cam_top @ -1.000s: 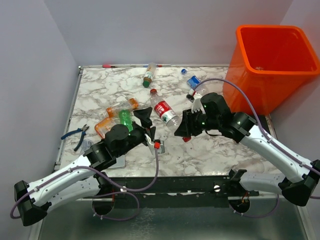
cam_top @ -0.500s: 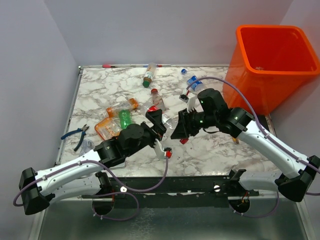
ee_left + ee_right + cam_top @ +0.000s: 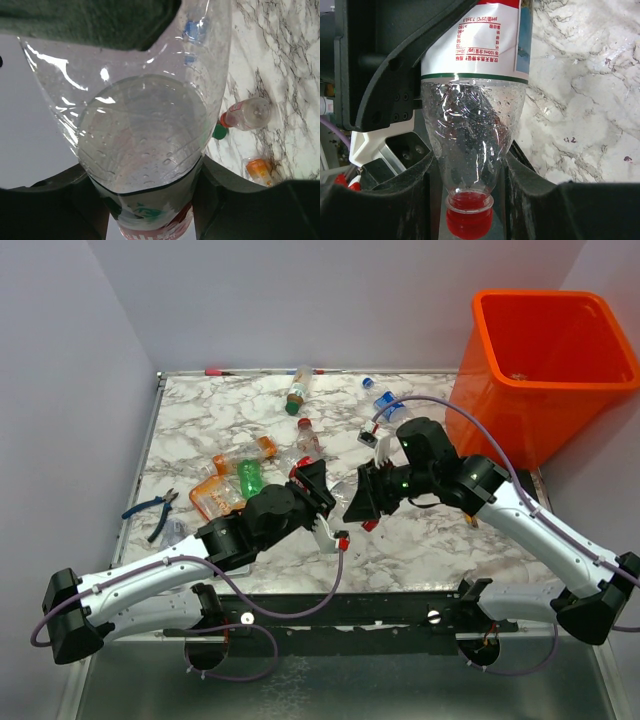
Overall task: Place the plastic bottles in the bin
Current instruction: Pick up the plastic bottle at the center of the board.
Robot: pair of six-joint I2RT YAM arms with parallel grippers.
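Clear plastic with a red label and a red cap: that bottle is now caught between both arms over the middle of the table, well short of the bin at the far right.

The change is on the left. A second ago the left gripper stood wide open and farther left, off the bottle. Since then it has moved to the right and its jaws have drawn in on the labelled part of the body. In the left wrist view the bottle fills the space between the fingers, which lie against its sides. The squeeze may not be finished.

The right gripper has kept the same hold throughout. Its fingers clamp the bottle at the shoulder, just above the cap. The bottle hangs well clear of the marble.

One bottle is therefore held at both ends. I judge this a hand-over or a steadying hold, not yet a carry. The bin sits on the right arm's side, so one arm will probably have to let go before the bottle can travel.

Several other bottles lie on the table to the left and behind, with pliers near the left edge, so most of the job remains.
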